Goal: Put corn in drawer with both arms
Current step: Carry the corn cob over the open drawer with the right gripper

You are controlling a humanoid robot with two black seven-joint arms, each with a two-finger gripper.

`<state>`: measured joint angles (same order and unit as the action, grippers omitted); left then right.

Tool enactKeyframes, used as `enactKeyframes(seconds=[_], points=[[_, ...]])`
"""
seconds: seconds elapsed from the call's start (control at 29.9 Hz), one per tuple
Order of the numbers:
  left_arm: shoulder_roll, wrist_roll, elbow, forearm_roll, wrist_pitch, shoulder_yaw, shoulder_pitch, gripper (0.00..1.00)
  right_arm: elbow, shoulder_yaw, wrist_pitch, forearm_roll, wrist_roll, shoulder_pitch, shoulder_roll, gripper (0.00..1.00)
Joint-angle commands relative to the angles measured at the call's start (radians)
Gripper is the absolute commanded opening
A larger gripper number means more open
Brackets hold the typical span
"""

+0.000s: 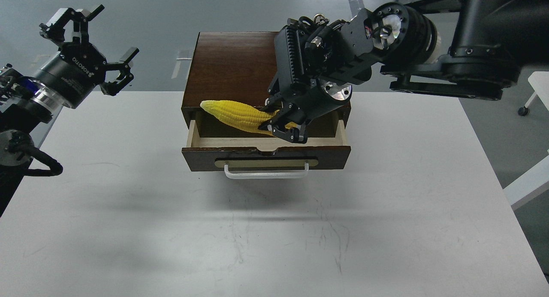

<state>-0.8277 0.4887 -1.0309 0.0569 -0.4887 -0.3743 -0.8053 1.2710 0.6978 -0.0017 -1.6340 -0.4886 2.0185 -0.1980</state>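
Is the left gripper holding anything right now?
No, the left gripper hangs open and empty off to the side, while the right gripper holds the corn.

The corn [238,115] lies over the open drawer [266,148], whose cabinet [231,65] sits at the table's [274,228] rear.

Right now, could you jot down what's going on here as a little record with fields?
corn: yellow, held over the open drawer, tip pointing left
drawer: pulled out of the brown box, pale inside
right pincer: closed on the corn's thick end
left pincer: open, raised at the left, holding nothing
table: white, scuffed
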Motion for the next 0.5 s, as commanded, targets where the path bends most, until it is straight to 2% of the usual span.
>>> enactKeyframes(seconds=[0.0,0.3,0.47], points=[[-0.005,0.000,-0.003,0.000,0.000,0.000,0.000,0.98,-0.010,0.026,-0.006,-0.007,0.000,-0.012,0.000,0.00],[-0.010,0.000,-0.004,0.000,0.000,0.000,0.000,0.98,-0.055,0.057,-0.011,-0.009,0.000,-0.055,0.000,0.00],[-0.008,0.000,-0.004,0.000,0.000,0.000,0.002,0.98,-0.061,0.058,-0.011,-0.007,0.000,-0.066,0.000,0.10]])
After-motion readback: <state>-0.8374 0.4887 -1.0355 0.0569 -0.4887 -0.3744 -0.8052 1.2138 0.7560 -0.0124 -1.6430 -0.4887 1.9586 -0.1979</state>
